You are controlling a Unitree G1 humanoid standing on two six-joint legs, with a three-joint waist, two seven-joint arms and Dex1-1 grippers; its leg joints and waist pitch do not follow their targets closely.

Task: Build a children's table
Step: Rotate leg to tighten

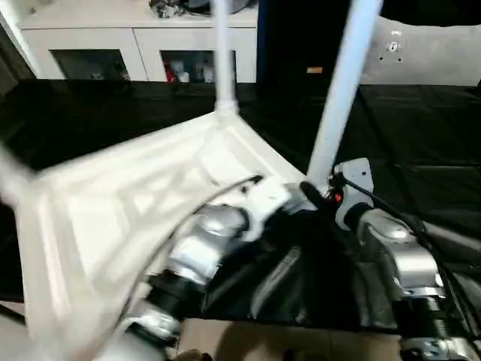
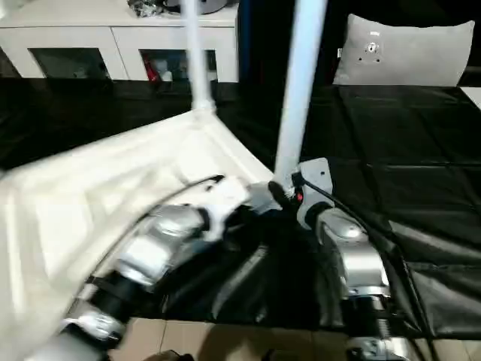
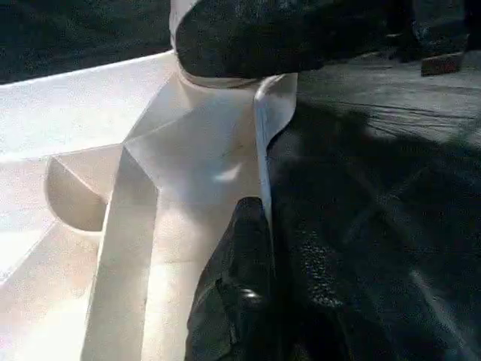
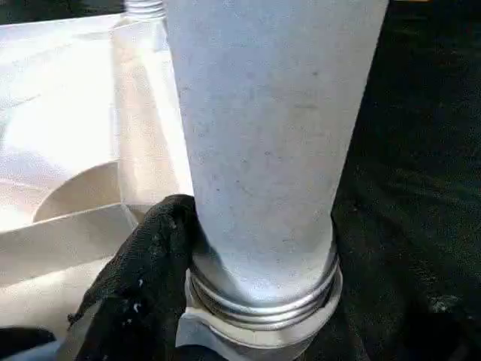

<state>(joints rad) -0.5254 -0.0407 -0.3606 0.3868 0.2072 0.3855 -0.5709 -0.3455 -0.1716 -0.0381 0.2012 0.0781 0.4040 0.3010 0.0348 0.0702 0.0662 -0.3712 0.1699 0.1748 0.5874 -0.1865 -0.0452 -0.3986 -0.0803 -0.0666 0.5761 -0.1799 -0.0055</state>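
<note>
Head views: small all-white moulded plastic children's table [image 1: 143, 188], inverted on black-covered worktable [image 1: 421, 143]; ribbed underside up, at least three tapered tube legs standing. Likely light, stiff, smooth; best held at rim or leg base.

Left wrist: left gripper [image 3: 259, 256] pinches the rim wall.

Right wrist: right gripper [image 4: 225, 301] at near leg [image 4: 263, 150]; grip unclear, one finger [image 4: 146, 278] touching threaded base.

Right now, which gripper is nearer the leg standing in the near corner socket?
Right. The right gripper is against the base of that leg; the left gripper is on the tabletop rim beside it.
</note>
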